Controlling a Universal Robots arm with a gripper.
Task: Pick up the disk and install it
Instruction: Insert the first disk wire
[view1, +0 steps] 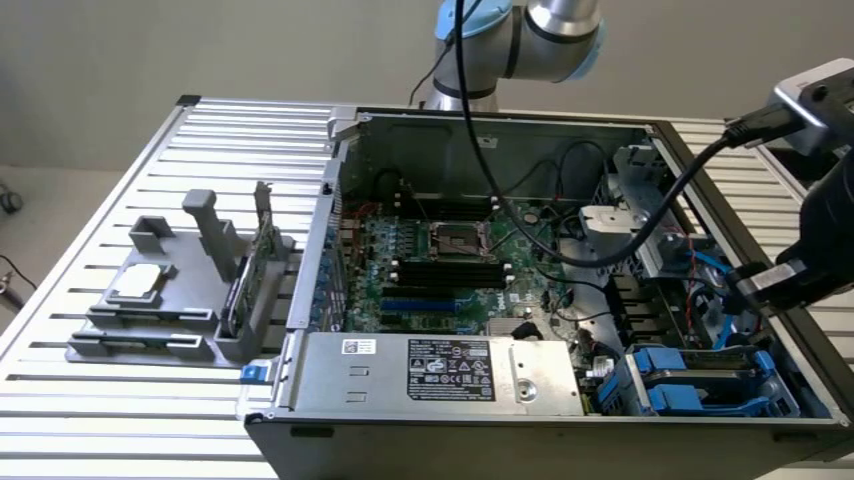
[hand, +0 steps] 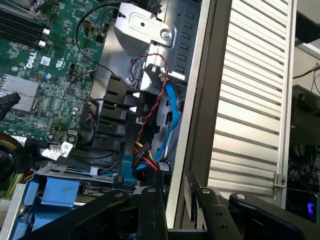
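Right, I'm hanging over the side wall of the open computer case (view1: 561, 140) at the exterior view's right. My end effector (hand: 171, 185) has its fingers apart with nothing between them, above a bundle of red and blue cables (hand: 170, 107). The disk (view1: 690, 380), in its blue frame, sits in the drive bay at the case's near corner, close by me. The case stands on the slatted worktop (view1: 120, 200).
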